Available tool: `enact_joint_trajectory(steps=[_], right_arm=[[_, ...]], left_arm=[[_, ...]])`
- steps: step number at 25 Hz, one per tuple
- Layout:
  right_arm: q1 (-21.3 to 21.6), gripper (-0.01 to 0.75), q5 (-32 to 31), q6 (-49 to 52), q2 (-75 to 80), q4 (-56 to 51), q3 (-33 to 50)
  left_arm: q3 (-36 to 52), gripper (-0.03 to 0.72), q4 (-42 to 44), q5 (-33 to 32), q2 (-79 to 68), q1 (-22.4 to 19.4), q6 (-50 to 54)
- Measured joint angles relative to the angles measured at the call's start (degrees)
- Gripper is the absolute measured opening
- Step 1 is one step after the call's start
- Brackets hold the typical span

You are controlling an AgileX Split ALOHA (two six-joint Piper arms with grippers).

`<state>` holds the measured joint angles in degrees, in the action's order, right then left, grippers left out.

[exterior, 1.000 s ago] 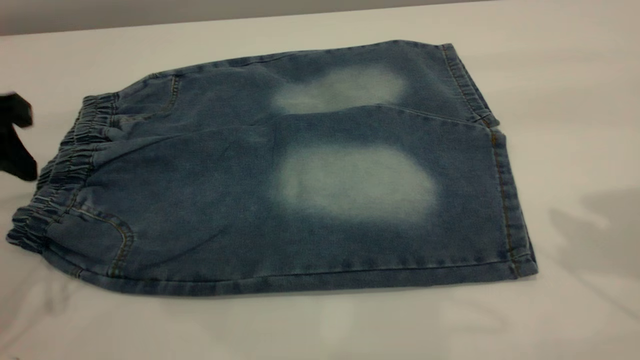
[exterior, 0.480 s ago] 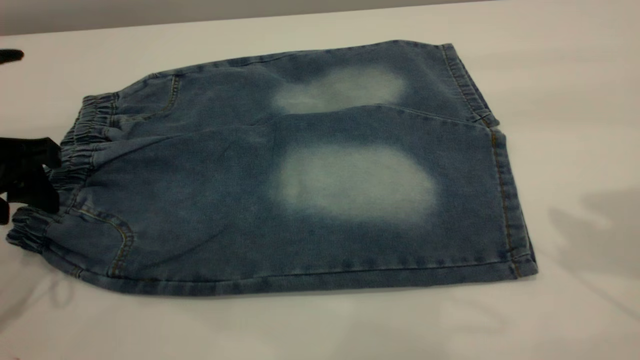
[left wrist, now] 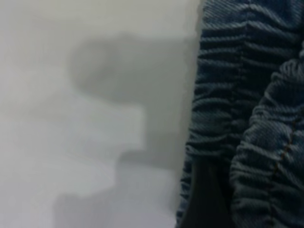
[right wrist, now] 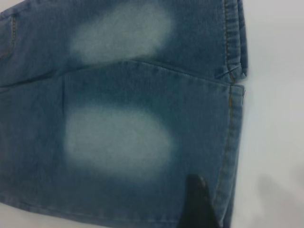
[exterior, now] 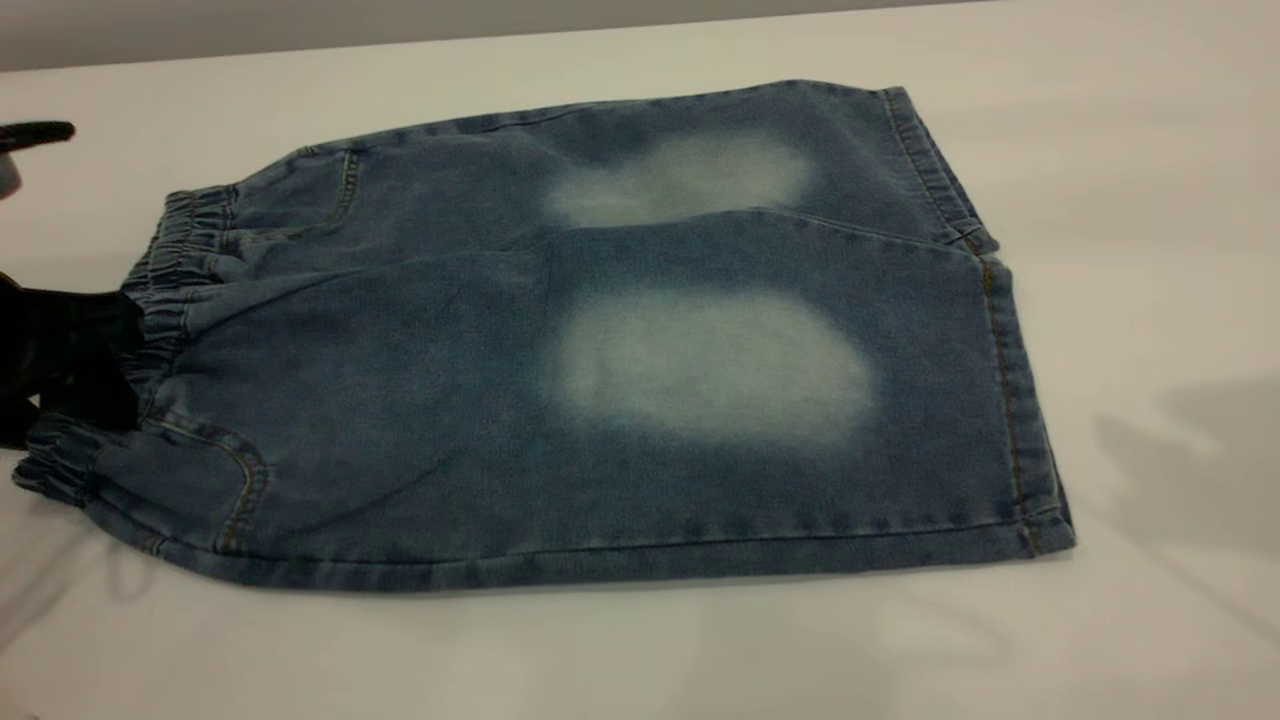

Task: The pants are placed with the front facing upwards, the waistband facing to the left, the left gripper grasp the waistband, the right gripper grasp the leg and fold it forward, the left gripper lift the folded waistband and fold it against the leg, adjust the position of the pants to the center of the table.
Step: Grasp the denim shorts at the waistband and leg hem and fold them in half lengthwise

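The blue denim pants (exterior: 640, 380) lie flat on the white table (exterior: 1150, 200), unfolded, with two faded whitish patches on top. The ruched waistband (exterior: 165, 270) points to the left. My left gripper (exterior: 75, 355) is at the table's left edge, pressed against the middle of the waistband; in the left wrist view a dark part of it (left wrist: 204, 204) sits among the waistband's gathers (left wrist: 247, 95). My right gripper (right wrist: 197, 202) shows only as a black tip over the pants (right wrist: 118, 137) near the stitched leg hem (right wrist: 232, 142); it is outside the exterior view.
Bare tabletop surrounds the pants on the near and right sides. The table's far edge (exterior: 500, 35) runs just behind the pants. A soft shadow (exterior: 1190, 470) falls on the table at the right. A second black part (exterior: 35, 132) shows at the far left.
My left gripper has come in from the left edge, dropped lower, and now touches the waistband's middle. The pants have not moved.
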<state>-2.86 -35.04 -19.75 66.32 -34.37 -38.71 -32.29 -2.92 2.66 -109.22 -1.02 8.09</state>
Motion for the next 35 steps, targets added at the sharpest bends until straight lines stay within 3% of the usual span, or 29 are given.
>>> enact_joint_trajectory(steps=[7,21,24,28,35], right_arm=[[0.00,0.427,-0.41,-0.05,0.00,0.00,0.00],[0.00,0.427,-0.53,-0.16,0.00,0.00,0.00],[0.00,0.427,-0.57,-0.05,0.00,0.00,0.00],[0.00,0.427,-1.43,0.00,0.00,-0.06,0.00],[0.00,0.427,-4.29,-0.05,3.30,-0.21,0.00]], left_arm=[[-0.49,0.431,0.00,3.02,-1.08,0.00,0.00],[-0.49,0.290,0.00,2.54,-1.03,0.00,0.05],[-0.49,0.219,-0.05,2.54,-1.03,0.00,0.09],[-0.49,0.055,-0.05,2.59,-1.03,0.00,0.09],[-0.49,0.027,-0.05,2.53,-0.15,0.06,0.09]])
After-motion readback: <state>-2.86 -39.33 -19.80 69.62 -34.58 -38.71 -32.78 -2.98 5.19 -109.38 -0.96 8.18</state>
